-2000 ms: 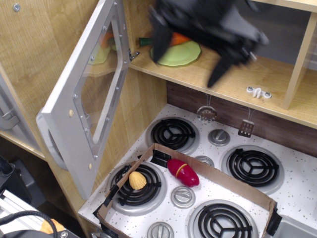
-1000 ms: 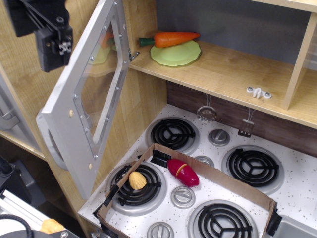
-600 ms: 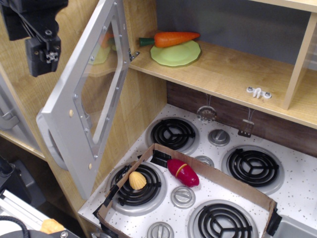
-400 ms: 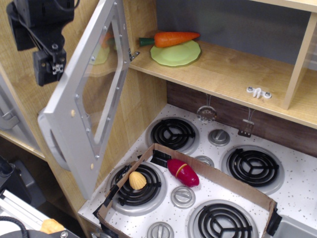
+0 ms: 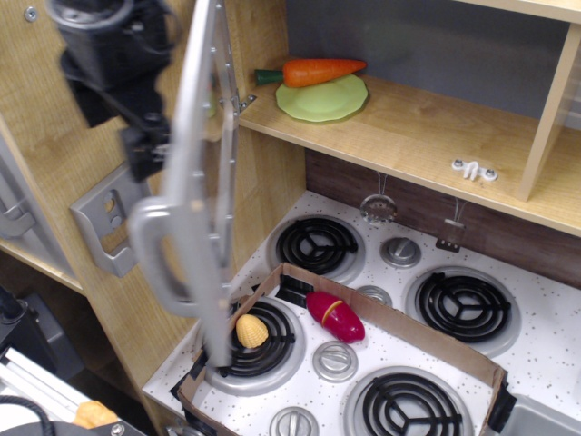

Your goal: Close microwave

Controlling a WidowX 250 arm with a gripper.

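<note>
The microwave door point(image 5: 204, 182) is silver-grey with a clear window and a thick curved handle point(image 5: 156, 259). It hangs from hinges at the left end of the wooden shelf and stands swung partway, seen almost edge-on and blurred. My black gripper point(image 5: 143, 150) is at the upper left, behind the outer face of the door and touching or nearly touching it. Its fingers are blurred, so I cannot tell whether they are open or shut. Inside the compartment a carrot point(image 5: 313, 70) lies on a green plate point(image 5: 325, 100).
A grey slotted bracket point(image 5: 107, 227) is fixed to the wooden side wall. Below is a toy stove point(image 5: 545, 363) with black burners, holding a cardboard tray point(image 5: 390, 327) with a red-yellow toy point(image 5: 334, 315) and a yellow toy point(image 5: 251, 330).
My gripper moved from in front of the compartment out to the upper left, then right and down against the door. The door has swung from wide open toward the compartment, uncovering the bracket.
</note>
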